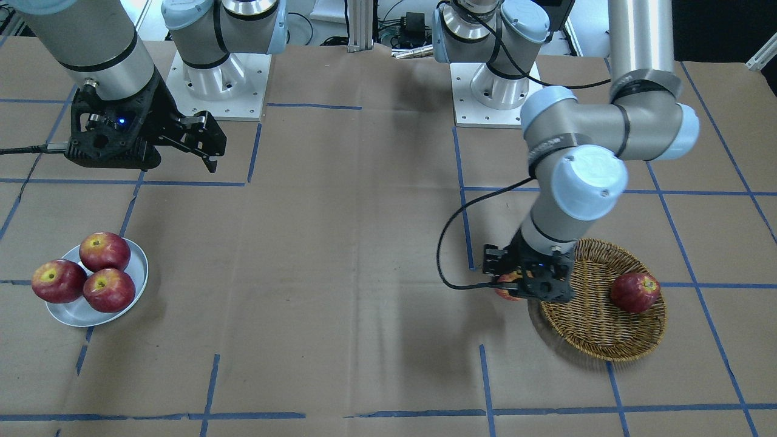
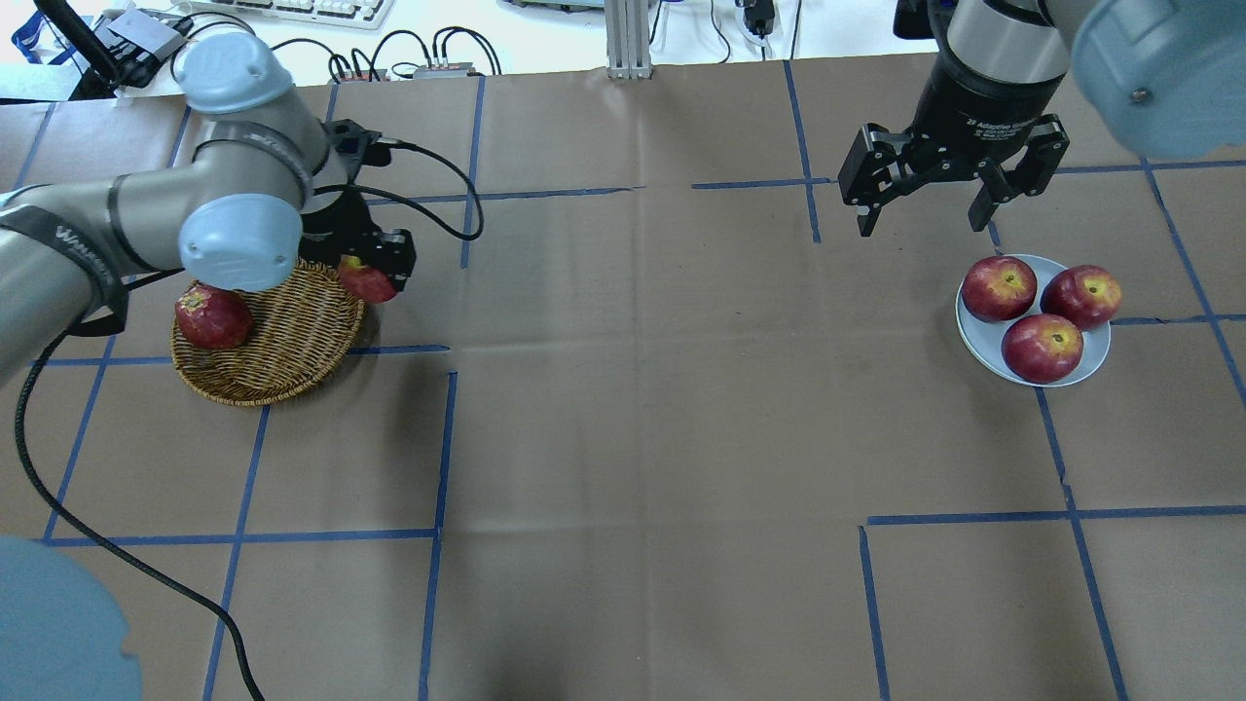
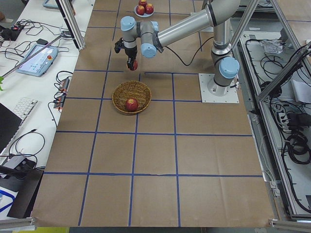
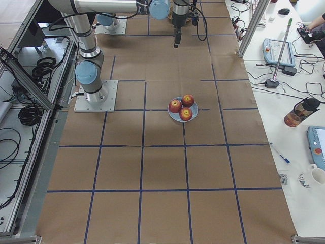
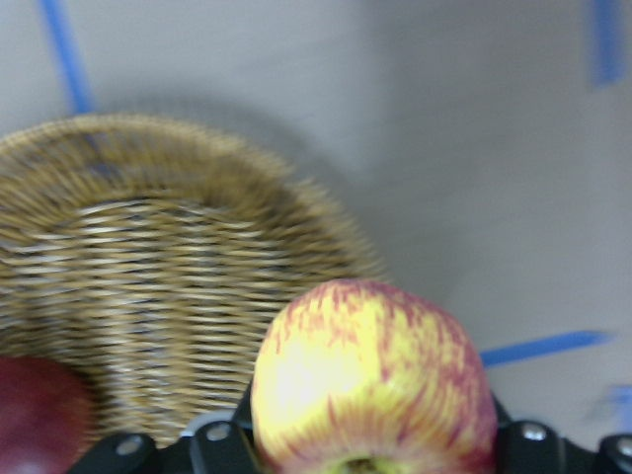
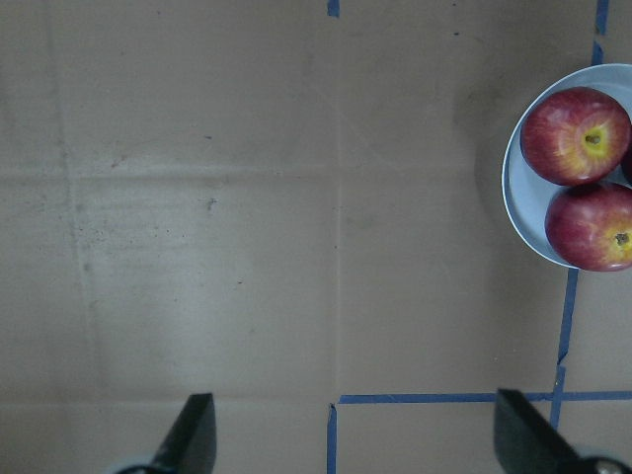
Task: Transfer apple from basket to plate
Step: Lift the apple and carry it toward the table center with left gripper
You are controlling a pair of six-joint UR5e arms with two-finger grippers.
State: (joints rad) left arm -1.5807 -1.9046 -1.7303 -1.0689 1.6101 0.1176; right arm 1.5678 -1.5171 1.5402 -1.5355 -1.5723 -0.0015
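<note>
My left gripper (image 2: 375, 277) is shut on the apple (image 5: 373, 380), pinkish-red streaked with yellow, and holds it above the table just past the rim of the wicker basket (image 2: 282, 341). The apple also shows in the overhead view (image 2: 367, 280) and, mostly hidden by the gripper, in the front-facing view (image 1: 507, 286). One dark red apple (image 2: 212, 317) lies in the basket. The pale plate (image 2: 983, 341) at the far side holds three red apples (image 2: 1042, 346). My right gripper (image 2: 920, 219) is open and empty, hovering above the table beside the plate.
Brown paper with blue tape lines covers the table. The arm bases (image 1: 212, 85) stand at the robot's edge. The left arm's cable (image 2: 97, 535) loops through the air beside the arm. Between basket and plate the paper is bare.
</note>
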